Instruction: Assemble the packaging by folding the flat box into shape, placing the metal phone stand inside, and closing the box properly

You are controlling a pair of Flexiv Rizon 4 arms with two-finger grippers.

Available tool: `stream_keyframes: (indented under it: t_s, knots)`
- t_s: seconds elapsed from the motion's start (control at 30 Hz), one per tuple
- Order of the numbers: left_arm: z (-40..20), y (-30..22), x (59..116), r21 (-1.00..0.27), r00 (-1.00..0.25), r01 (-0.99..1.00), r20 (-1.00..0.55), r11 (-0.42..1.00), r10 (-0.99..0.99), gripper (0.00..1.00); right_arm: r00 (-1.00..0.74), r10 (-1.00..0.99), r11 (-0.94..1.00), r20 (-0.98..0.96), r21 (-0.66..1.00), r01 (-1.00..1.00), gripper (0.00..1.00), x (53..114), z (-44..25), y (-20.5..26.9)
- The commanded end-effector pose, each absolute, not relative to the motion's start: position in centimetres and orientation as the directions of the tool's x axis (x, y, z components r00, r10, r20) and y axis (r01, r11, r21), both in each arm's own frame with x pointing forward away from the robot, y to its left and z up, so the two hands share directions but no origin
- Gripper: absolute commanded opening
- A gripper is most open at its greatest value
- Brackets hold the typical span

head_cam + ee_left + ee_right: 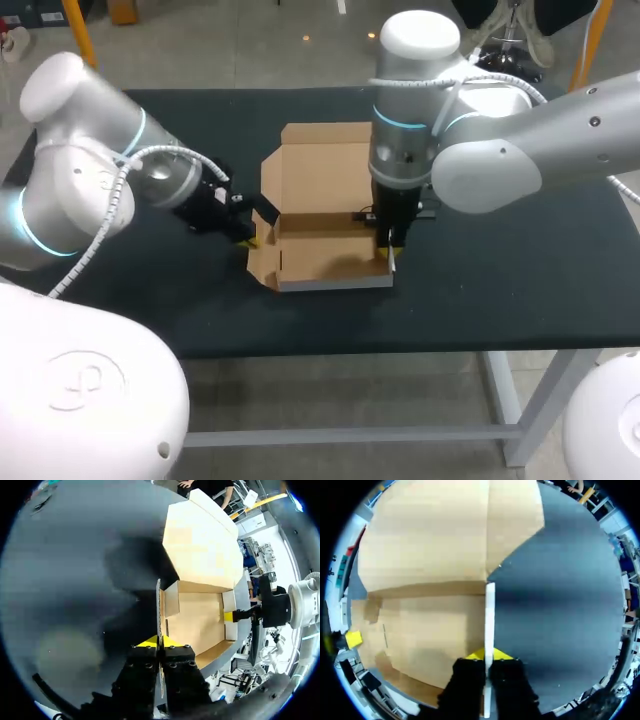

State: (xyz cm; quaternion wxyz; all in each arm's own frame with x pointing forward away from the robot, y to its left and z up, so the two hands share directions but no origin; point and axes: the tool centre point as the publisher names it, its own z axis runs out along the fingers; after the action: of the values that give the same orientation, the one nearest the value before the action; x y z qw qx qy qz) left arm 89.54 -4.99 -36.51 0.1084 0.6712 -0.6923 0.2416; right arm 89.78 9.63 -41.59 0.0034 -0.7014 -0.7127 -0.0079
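A brown cardboard box (322,262) lies partly folded at the middle of the table, its lid (325,165) raised toward the back. My left gripper (250,238) is shut on the box's raised left side wall (159,611); in the left wrist view the gripper (160,643) pinches that thin edge. My right gripper (388,252) is shut on the right side wall (490,615), which stands upright between the fingers of the gripper (489,655). Each wrist view shows the other arm's yellow tip across the box floor (200,622). No phone stand is in view.
The black table (520,270) spreads wide to the right of the box and in front of it. Its front edge runs well below the box's front wall (335,284).
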Motion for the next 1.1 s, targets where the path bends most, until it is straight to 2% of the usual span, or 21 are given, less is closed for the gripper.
stream_keyframes:
  t_s: [0.03,0.33,0.37,0.4,0.47,0.6,0.9,1.1]
  knots:
    - [-36.3,-6.9,89.1,-0.201,-0.025,-0.979,0.253,-0.027,-0.967,0.00,-0.018,1.000,0.018,0.015,0.005,1.000,0.00,89.7,-41.5,10.1]
    - [-35.7,-7.9,89.0,-0.202,-0.010,-0.979,0.212,-0.033,-0.977,0.00,-0.018,1.000,0.018,0.015,0.005,1.000,0.00,89.7,-41.5,10.1]
    - [-35.7,-7.9,89.0,-0.201,-0.009,-0.979,0.212,-0.034,-0.977,0.11,-0.018,1.000,0.018,0.015,0.005,1.000,0.00,89.7,-41.5,10.1]
    - [-35.7,-7.8,88.9,-0.201,-0.009,-0.979,0.213,-0.035,-0.977,0.14,-0.018,1.000,0.018,0.015,0.005,1.000,0.00,89.7,-41.5,10.1]
    - [-35.5,-7.2,88.8,-0.204,0.001,-0.978,0.234,-0.050,-0.972,0.34,-0.018,1.000,0.018,0.015,0.005,1.000,0.00,89.7,-41.5,10.1]
    - [-34.8,-5.1,88.8,-0.207,0.021,-0.974,0.303,-0.088,-0.953,0.47,-0.018,1.000,0.018,0.015,0.005,1.000,0.00,89.7,-41.5,10.1]
    - [-33.6,0.3,88.6,-0.185,0.069,-0.970,0.414,-0.158,-0.908,0.49,-0.018,1.000,0.018,0.015,0.005,1.000,0.00,89.7,-41.5,10.1]
    - [-34.2,2.7,88.6,-0.144,0.058,-0.979,0.494,-0.147,-0.867,0.43,-0.018,1.000,0.018,0.015,0.005,1.000,0.00,89.7,-41.5,10.1]
